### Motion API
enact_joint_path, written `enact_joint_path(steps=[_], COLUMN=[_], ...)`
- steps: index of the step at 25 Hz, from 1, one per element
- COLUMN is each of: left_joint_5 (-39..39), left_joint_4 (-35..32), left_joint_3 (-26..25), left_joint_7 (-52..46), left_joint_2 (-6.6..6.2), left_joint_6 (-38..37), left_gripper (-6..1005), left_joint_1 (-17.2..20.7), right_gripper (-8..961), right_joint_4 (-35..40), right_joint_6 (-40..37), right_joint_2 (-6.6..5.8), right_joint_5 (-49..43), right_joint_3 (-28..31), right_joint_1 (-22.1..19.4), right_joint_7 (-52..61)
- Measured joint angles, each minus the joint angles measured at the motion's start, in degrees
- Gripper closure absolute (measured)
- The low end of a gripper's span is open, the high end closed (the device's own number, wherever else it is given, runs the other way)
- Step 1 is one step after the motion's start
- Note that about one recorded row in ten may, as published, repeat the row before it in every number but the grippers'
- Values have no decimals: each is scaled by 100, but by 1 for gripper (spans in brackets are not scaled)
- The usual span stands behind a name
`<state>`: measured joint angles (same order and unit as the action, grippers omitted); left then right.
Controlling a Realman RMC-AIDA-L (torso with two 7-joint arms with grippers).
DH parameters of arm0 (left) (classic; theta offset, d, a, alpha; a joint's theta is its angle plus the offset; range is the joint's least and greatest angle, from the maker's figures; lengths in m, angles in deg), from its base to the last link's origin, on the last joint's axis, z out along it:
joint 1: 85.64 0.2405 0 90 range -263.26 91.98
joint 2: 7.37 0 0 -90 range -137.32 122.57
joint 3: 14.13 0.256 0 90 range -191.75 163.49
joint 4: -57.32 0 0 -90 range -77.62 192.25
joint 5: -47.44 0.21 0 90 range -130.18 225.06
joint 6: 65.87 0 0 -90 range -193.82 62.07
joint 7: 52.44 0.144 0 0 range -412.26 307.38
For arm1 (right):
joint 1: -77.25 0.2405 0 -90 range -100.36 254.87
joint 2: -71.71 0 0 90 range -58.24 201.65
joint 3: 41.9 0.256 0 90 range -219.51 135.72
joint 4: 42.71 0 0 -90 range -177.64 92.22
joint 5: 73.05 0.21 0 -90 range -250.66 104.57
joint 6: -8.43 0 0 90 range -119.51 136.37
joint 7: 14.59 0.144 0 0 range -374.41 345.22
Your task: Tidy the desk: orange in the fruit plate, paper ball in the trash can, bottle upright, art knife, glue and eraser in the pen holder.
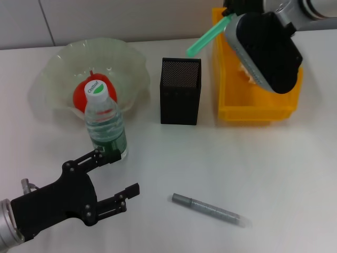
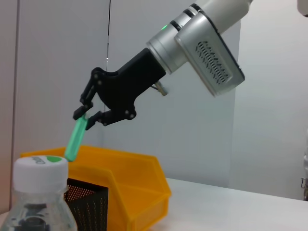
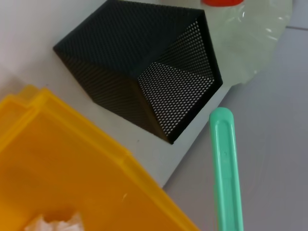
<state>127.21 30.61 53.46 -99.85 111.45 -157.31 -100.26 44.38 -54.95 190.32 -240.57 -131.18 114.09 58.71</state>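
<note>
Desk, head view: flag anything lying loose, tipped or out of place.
One stray: a grey glittery stick lies flat on the table, outside the pen holder. The bottle stands upright, the orange sits in the fruit plate, and the right gripper holds a green tool over the pen holder.

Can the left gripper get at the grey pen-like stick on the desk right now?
Probably yes: the left gripper is open and empty, and the grey stick lies alone on bare desk beside it, with nothing between. The bottle stands clear behind.
</note>
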Motion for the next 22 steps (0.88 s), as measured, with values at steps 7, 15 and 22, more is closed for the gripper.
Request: enact_joint_path(steps=[7,15,22], left_joint_5=[-5,-6,-6], left_joint_4=[65,64,60], left_joint_3=[0,3,17], left_joint_7=[1,3,4], left_joint_2=[0,0,0], left_joint_6=[3,2,0], left_gripper=[226,226,227], left_joint_1=[-7,-9,-17], right_gripper=[778,777,777], right_joint_4=[-298,-715,-969], right_joint_6=[263,452,522], right_joint_2=[25,39,48], right_joint_5=[2,2,1], right_joint_3=[-257,-469,-575], right_joint_1=[85,173,251], right_joint_7=[-172,-270,-306])
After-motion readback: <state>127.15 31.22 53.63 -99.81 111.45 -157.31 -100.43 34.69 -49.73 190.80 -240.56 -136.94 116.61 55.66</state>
